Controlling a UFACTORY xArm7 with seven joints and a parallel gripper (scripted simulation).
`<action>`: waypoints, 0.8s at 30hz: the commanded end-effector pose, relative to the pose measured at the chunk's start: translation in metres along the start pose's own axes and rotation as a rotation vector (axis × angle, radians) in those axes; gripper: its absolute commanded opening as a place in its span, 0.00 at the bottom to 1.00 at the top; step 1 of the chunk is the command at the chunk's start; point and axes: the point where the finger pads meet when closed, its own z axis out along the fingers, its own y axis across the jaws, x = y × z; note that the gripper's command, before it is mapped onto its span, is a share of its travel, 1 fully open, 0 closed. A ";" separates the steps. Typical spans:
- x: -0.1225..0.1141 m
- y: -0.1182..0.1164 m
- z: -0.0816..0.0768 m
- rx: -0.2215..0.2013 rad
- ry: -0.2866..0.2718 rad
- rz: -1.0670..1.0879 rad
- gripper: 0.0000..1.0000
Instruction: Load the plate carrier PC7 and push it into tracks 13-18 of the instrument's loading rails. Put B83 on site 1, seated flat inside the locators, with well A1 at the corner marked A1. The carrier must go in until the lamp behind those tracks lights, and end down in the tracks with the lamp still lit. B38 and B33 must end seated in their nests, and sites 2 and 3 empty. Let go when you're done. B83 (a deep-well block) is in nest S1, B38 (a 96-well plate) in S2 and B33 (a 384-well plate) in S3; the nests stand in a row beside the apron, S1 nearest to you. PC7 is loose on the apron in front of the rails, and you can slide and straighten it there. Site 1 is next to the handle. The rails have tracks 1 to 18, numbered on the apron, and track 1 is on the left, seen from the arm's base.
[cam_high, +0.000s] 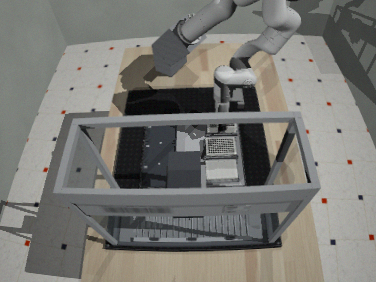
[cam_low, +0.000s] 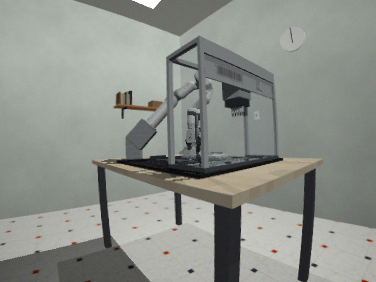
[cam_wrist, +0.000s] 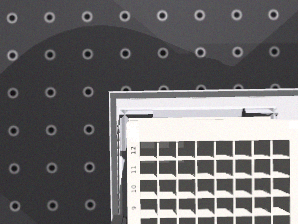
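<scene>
The deep-well block B83 (cam_wrist: 210, 175) is white with square wells and sits in its nest S1 (cam_wrist: 200, 102); row numbers 9 to 12 show along its left edge. In the overhead view the nest row stands right of the apron: S1, B38 (cam_high: 220, 147) in S2, B33 (cam_high: 221, 171) in S3. My gripper (cam_high: 223, 119) hangs straight down over S1, close above B83, open and empty; its fingers are out of the wrist view and partly hidden by the frame bar. The grey carrier PC7 (cam_high: 172, 155) lies on the apron left of the nests, its sites bare.
The instrument's grey frame (cam_high: 185, 150) surrounds the deck; its top bar crosses just in front of my gripper. The loading rails (cam_high: 190, 227) lie at the near end. A pipetting head (cam_low: 236, 102) hangs inside the frame. The black perforated deck (cam_wrist: 60, 100) lies around S1.
</scene>
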 end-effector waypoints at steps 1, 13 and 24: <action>-0.001 0.001 0.002 -0.003 0.000 0.002 1.00; -0.001 0.001 0.007 -0.003 0.000 0.002 1.00; -0.001 0.001 0.007 -0.003 0.000 0.002 1.00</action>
